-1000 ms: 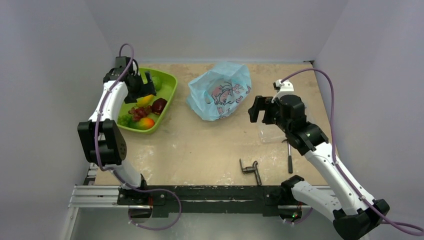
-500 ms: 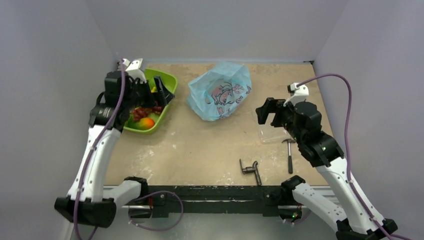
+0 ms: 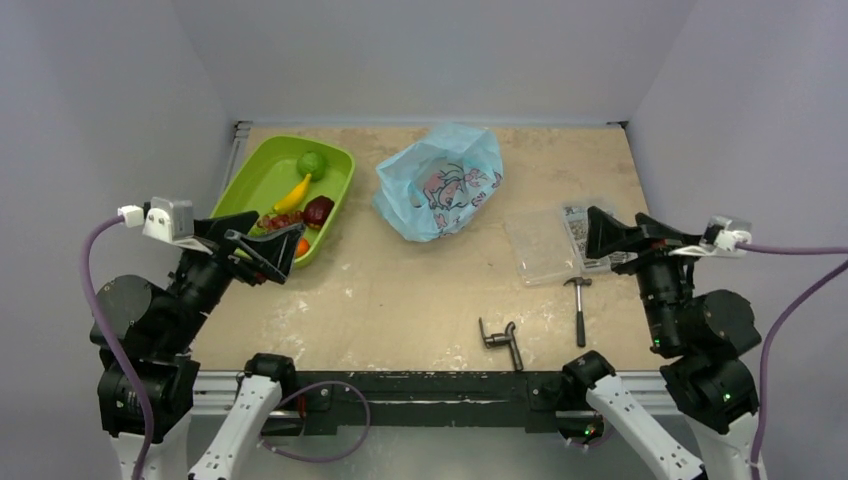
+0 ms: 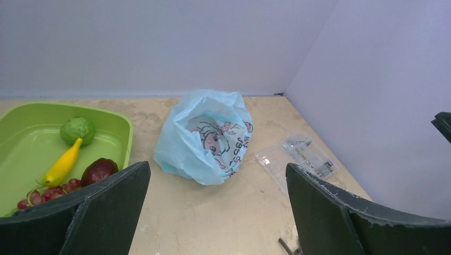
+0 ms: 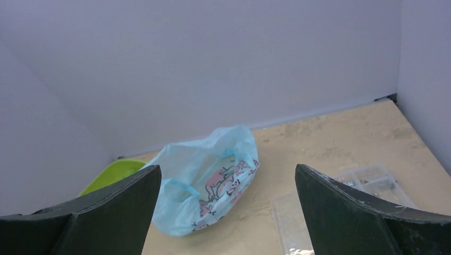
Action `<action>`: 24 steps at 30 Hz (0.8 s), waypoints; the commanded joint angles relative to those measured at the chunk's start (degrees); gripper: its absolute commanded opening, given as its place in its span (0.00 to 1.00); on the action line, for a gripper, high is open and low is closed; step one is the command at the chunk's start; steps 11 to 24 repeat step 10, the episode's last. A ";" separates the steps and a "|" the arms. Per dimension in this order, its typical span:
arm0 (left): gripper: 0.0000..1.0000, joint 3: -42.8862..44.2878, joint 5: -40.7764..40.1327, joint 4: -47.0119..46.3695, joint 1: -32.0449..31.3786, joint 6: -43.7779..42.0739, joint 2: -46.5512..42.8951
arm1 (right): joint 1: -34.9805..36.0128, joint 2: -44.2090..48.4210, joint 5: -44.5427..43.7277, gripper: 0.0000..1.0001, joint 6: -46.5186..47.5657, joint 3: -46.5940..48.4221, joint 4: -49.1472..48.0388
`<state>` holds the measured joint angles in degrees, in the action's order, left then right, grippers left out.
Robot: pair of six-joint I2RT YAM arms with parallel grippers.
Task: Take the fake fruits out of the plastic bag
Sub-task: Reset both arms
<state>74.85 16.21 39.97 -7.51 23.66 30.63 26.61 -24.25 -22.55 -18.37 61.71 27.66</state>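
The light-blue plastic bag (image 3: 440,190) lies crumpled on the table at the back middle, its mouth open; no fruit shows inside it in the left wrist view (image 4: 205,138) or the right wrist view (image 5: 207,175). The fake fruits lie in the lime-green tray (image 3: 262,172): a round green fruit (image 3: 312,163), a yellow banana (image 3: 291,194), a dark red piece (image 3: 318,211), dark red grapes (image 3: 278,222) and a small orange one (image 3: 301,246). My left gripper (image 3: 268,243) is open and empty, raised near the tray's front end. My right gripper (image 3: 612,232) is open and empty, raised at the right.
A clear plastic parts box (image 3: 555,240) lies open right of the bag. A small hammer (image 3: 579,310) and a black metal tool (image 3: 502,340) lie near the front edge. Grey walls close in the table on three sides.
Both arms have pulled back toward the near edge and risen. The left gripper has left the tray; the right gripper has drawn away from the bag. The bag has not moved.
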 commanded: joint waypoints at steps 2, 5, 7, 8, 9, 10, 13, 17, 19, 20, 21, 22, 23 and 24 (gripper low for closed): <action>1.00 -1.32 -3.87 -1.92 0.30 0.98 -2.56 | -0.05 2.52 -6.66 0.99 -0.24 0.93 -4.10; 1.00 -1.36 -4.38 -2.78 0.25 0.69 -3.03 | -0.06 3.44 -8.53 0.99 -0.81 1.32 -3.80; 1.00 -1.42 -3.59 -3.21 0.25 0.99 -3.14 | -0.07 3.81 -10.11 0.99 0.32 0.13 -4.37; 0.99 -1.55 -3.03 -3.73 0.27 1.28 -3.31 | -0.02 3.47 -13.10 0.99 1.70 -0.34 -4.28; 0.99 -1.77 -2.64 -4.33 0.29 1.62 -3.52 | -0.01 2.98 -15.17 0.99 0.54 0.14 -1.38; 0.99 -1.89 -2.48 -4.71 0.30 1.91 -3.63 | -0.05 2.68 -16.48 0.99 0.12 0.58 -0.08; 0.99 -1.89 -2.48 -4.71 0.30 1.91 -3.63 | -0.05 2.68 -16.48 0.99 0.12 0.58 -0.08; 0.99 -1.89 -2.48 -4.71 0.30 1.91 -3.63 | -0.05 2.68 -16.48 0.99 0.12 0.58 -0.08; 0.99 -1.89 -2.48 -4.71 0.30 1.91 -3.63 | -0.05 2.68 -16.48 0.99 0.12 0.58 -0.08; 0.99 -1.89 -2.48 -4.71 0.30 1.91 -3.63 | -0.05 2.68 -16.48 0.99 0.12 0.58 -0.08; 0.99 -1.89 -2.48 -4.71 0.30 1.91 -3.63 | -0.05 2.68 -16.48 0.99 0.12 0.58 -0.08; 0.99 -1.89 -2.48 -4.71 0.30 1.91 -3.63 | -0.05 2.68 -16.48 0.99 0.12 0.58 -0.08; 0.99 -1.89 -2.48 -4.71 0.30 1.91 -3.63 | -0.05 2.68 -16.48 0.99 0.12 0.58 -0.08; 0.99 -1.89 -2.48 -4.71 0.30 1.91 -3.63 | -0.05 2.68 -16.48 0.99 0.12 0.58 -0.08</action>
